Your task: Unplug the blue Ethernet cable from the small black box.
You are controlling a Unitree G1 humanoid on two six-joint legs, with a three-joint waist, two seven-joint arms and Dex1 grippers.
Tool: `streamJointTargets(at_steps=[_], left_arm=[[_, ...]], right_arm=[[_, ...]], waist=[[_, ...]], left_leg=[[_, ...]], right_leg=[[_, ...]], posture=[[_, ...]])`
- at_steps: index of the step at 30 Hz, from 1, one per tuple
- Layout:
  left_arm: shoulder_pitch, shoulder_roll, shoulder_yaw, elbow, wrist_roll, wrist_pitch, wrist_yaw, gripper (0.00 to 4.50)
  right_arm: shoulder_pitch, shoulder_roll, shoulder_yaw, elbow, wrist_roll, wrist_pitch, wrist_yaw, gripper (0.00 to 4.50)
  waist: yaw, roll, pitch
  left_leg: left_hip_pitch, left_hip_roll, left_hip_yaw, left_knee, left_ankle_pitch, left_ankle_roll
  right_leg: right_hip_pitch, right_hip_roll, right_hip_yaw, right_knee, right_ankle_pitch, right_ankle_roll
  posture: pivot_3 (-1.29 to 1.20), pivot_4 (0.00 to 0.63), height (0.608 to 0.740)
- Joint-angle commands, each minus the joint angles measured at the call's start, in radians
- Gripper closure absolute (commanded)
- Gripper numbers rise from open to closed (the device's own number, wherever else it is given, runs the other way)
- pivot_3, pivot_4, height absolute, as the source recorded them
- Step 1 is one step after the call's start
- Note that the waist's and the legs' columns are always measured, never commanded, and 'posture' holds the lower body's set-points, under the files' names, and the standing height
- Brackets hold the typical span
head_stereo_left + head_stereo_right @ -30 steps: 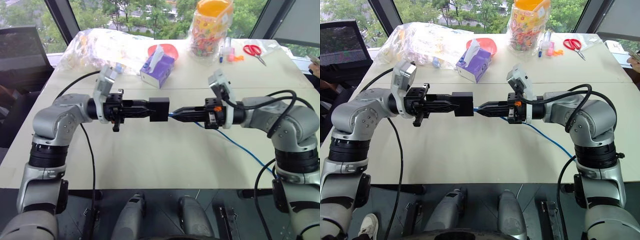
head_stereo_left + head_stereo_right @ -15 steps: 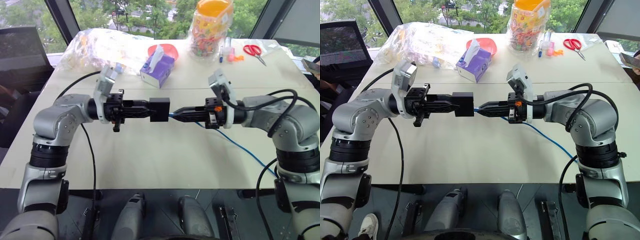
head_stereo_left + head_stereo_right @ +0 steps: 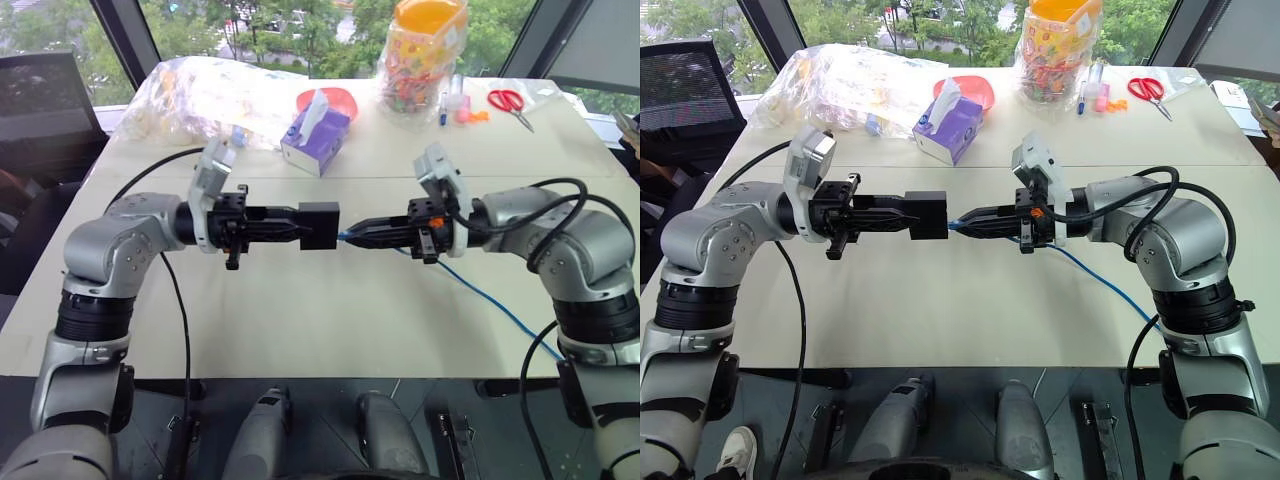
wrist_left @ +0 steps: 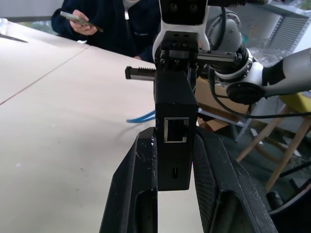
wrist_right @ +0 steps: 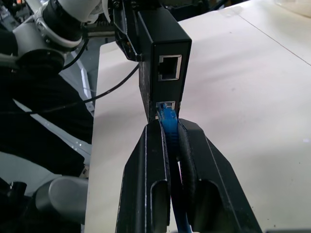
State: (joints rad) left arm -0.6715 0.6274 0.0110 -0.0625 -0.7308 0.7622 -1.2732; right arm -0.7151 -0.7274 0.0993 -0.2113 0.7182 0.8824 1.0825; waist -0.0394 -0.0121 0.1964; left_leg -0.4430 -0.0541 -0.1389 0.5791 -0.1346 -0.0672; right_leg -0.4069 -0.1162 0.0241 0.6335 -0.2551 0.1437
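Note:
The small black box (image 3: 319, 224) hangs above the table, with my left gripper (image 3: 300, 226) shut on its sides from the left; it shows between the fingers (image 4: 138, 174) in the left wrist view. My right gripper (image 3: 352, 237) faces it from the right, shut on the plug of the blue Ethernet cable (image 5: 167, 119). The plug's tip sits in the lower of two sockets on the box (image 5: 163, 63); the upper socket is bare. The blue cord (image 3: 480, 295) trails from the right gripper down across the table to its front right edge.
At the back of the table (image 3: 300, 320) stand a purple tissue box (image 3: 315, 130), a red bowl (image 3: 335, 98), a crinkled plastic bag (image 3: 200, 90), a jar of sweets (image 3: 425, 50), pens (image 3: 450, 105) and red scissors (image 3: 508, 101). A person holding a phone (image 4: 77, 19) sits beyond the table.
My right wrist has rolled a little and its arm shifted slightly. The box and the plug stay together but have shifted slightly toward the front; the left arm has moved slightly too.

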Motion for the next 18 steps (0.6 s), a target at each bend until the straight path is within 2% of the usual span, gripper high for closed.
streamJointTargets(at_steps=[1, 11, 18], left_arm=[[0.002, 0.046, 0.047, -0.028, -0.036, 0.012, -0.021, 4.08], [-0.004, 0.065, 0.038, -0.034, -0.050, 0.052, -0.037, 4.08], [-0.034, 0.062, 0.067, -0.030, -0.123, 0.130, -0.028, 4.08]], right_arm=[[0.010, -0.066, -0.034, 0.064, -0.075, -0.030, -0.011, 4.39], [0.022, -0.082, -0.004, 0.057, -0.098, -0.103, -0.016, 4.39], [0.029, -0.073, 0.002, 0.057, -0.106, -0.122, -0.025, 4.39]], waist=[[0.000, 0.000, 0.000], [0.000, 0.000, 0.000], [0.000, 0.000, 0.000]], left_leg=[[0.000, 0.000, 0.000, 0.000, 0.000, 0.000], [0.000, 0.000, 0.000, 0.000, 0.000, 0.000], [0.000, 0.000, 0.000, 0.000, 0.000, 0.000]], right_leg=[[0.000, 0.000, 0.000, 0.000, 0.000, 0.000], [0.000, 0.000, 0.000, 0.000, 0.000, 0.000], [0.000, 0.000, 0.000, 0.000, 0.000, 0.000]], posture=[[0.00, 0.150, 0.728], [0.00, 0.150, 0.728], [0.00, 0.150, 0.728]])
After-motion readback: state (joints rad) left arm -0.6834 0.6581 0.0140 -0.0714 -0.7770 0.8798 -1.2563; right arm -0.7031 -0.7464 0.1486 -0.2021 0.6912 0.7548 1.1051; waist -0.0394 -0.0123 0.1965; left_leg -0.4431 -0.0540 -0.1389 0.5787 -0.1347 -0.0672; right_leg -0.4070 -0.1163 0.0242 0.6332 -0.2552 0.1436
